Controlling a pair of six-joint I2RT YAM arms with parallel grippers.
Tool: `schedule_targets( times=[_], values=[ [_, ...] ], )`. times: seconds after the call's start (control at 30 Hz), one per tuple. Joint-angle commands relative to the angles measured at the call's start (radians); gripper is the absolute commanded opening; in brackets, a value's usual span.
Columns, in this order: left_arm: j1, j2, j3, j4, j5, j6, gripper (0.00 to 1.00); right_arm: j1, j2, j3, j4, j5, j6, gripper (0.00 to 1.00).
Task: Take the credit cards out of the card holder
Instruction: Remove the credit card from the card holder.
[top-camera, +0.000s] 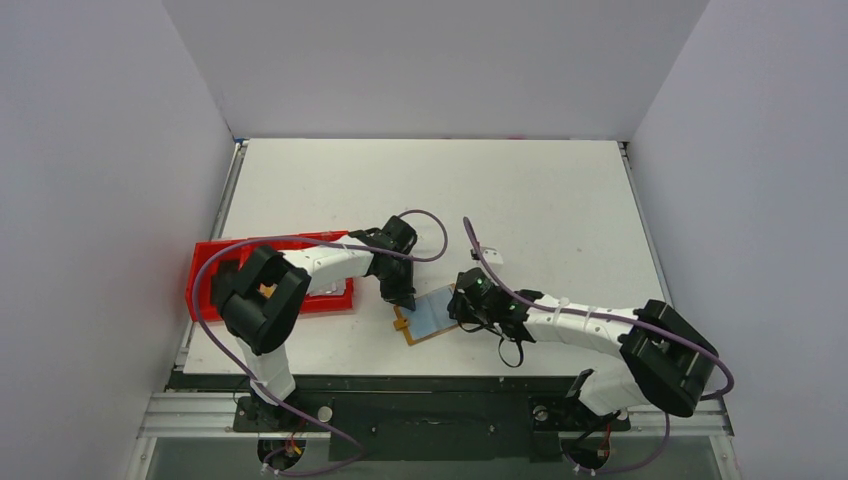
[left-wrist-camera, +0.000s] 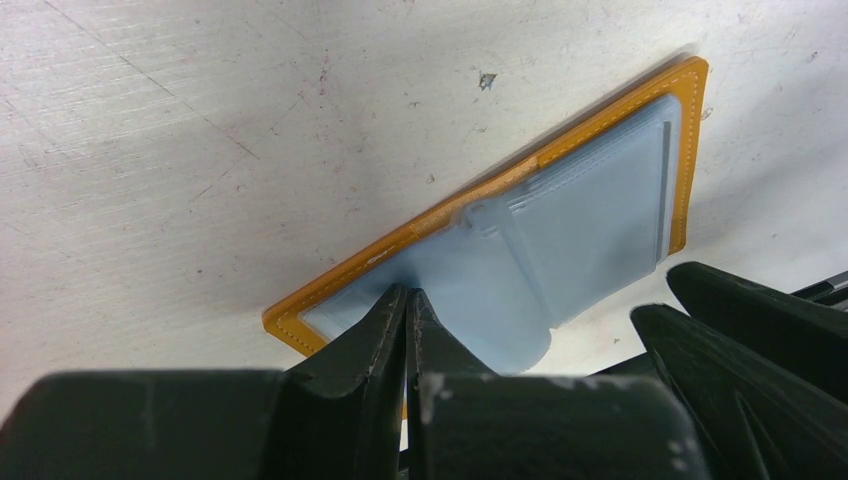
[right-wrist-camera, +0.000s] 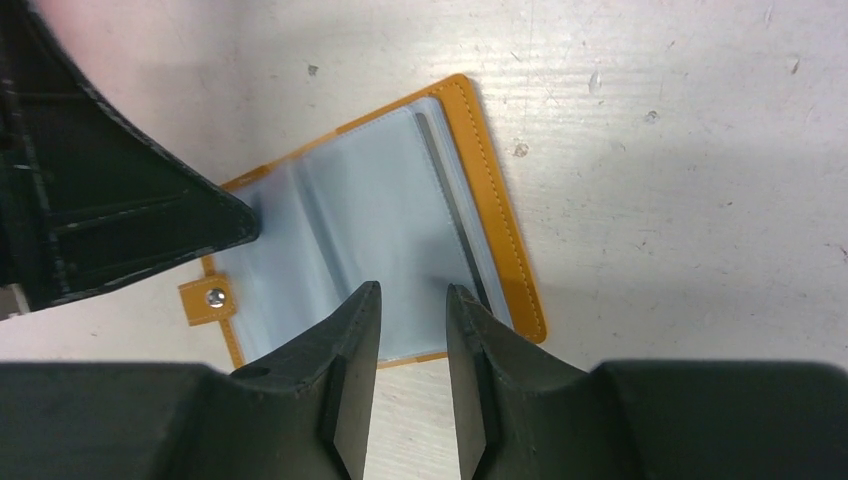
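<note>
Now, card holder (top-camera: 430, 316) open, closed left jaws touching it; right jaws parted

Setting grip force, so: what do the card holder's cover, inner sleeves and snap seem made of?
The card holder cover looks like leather or imitation, matte tan, with stitched edges. Its inner sleeves: soft translucent plastic, pale blue, glossy, creased. The snap: probably metal, a shiny stud.

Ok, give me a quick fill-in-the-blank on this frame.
1. The open tan leather-look card holder lies on the white ____.
2. The left gripper, tips on its pale blue plastic sleeves, has jaws ____.
3. The compartmented plastic tray at the left edge is ____.
Missing: table, shut, red.
</note>
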Motion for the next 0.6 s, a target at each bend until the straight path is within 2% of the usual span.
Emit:
schedule_targets(
  times=[0.0, 0.37, 0.57],
  values=[
    [0.004, 0.043, 0.004, 0.014, -0.056, 0.025, 0.00, -0.004, 0.038, -0.008, 0.030, 0.000, -0.008, 0.28],
    [0.007, 0.045, 0.005, 0.011, -0.053, 0.030, 0.00, -0.005, 0.098, -0.012, 0.052, -0.026, -0.005, 0.31],
    [0.007, 0.047, 0.008, 0.012, -0.052, 0.030, 0.00, 0.012, 0.138, -0.004, 0.100, -0.102, 0.016, 0.35]
  ],
)
